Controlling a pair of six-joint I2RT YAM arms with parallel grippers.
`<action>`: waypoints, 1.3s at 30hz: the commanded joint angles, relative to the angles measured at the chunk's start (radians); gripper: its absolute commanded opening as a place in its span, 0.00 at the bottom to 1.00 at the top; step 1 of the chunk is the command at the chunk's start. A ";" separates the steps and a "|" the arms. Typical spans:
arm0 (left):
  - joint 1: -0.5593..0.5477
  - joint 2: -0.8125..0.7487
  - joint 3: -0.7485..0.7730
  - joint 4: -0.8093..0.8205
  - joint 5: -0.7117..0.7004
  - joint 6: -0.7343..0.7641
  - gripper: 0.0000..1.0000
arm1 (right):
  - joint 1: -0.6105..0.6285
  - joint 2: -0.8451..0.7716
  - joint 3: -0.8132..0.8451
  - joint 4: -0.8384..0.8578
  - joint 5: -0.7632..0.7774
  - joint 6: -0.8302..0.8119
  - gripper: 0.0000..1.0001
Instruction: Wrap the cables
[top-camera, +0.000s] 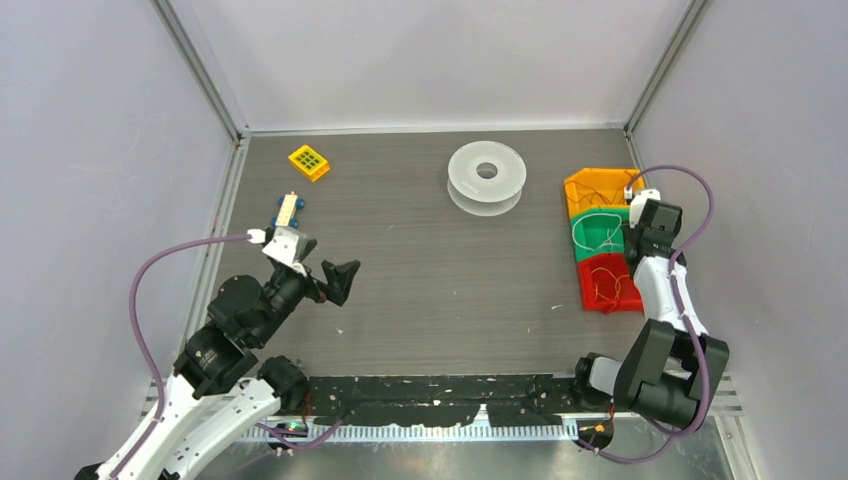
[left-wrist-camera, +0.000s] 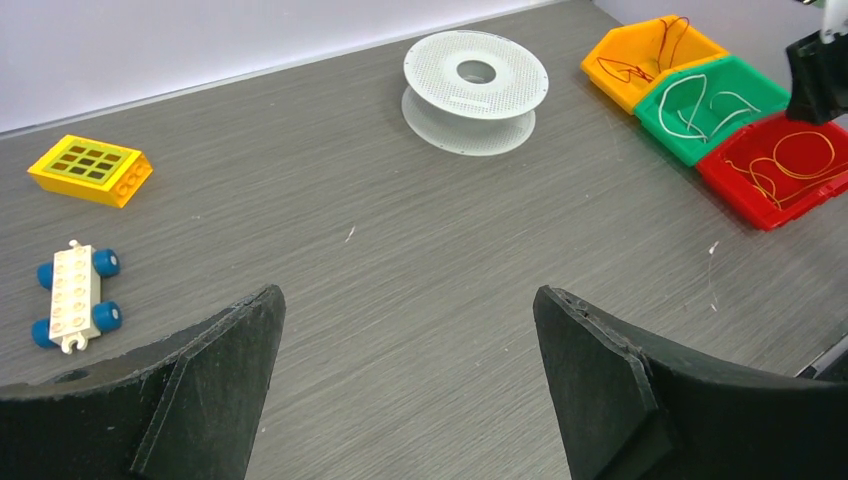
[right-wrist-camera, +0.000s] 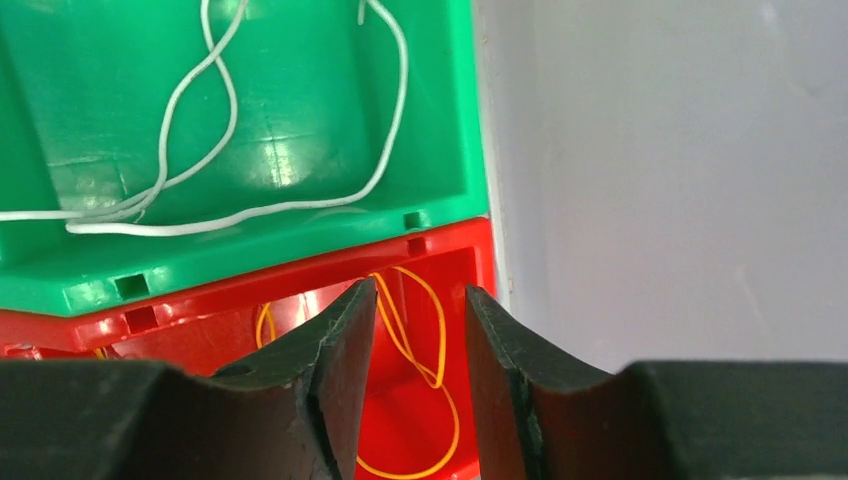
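Observation:
The cables are thin yellow-orange wire (right-wrist-camera: 442, 329) lying in curly loops in the red bin (top-camera: 584, 285) at the table's right edge, also seen as loose coils (left-wrist-camera: 800, 160) from the left wrist. My right gripper (right-wrist-camera: 420, 290) hangs over the bin's far corner. Its jaws stand a little apart, and a loop of the wire shows in the gap, pinched by neither finger. My left gripper (left-wrist-camera: 408, 293) is open wide above bare table at the left (top-camera: 340, 280), with nothing between its fingers.
A white empty spool (top-camera: 486, 176) stands at the back centre. Behind the red bin sit a green bin (right-wrist-camera: 300, 100) with thin white wire and an orange bin (top-camera: 595, 188) with dark wire. A yellow brick (top-camera: 309, 162) and a white toy car (top-camera: 288, 209) lie at the left.

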 joint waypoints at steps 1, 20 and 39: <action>-0.015 0.007 0.019 0.027 -0.012 0.010 0.97 | 0.001 0.078 0.031 -0.005 0.016 0.024 0.43; -0.015 0.005 0.023 0.020 -0.024 0.016 0.96 | 0.001 0.107 0.020 0.022 0.173 -0.036 0.38; -0.016 -0.001 0.022 0.024 -0.034 0.017 0.96 | 0.006 0.175 0.018 -0.011 0.181 -0.007 0.35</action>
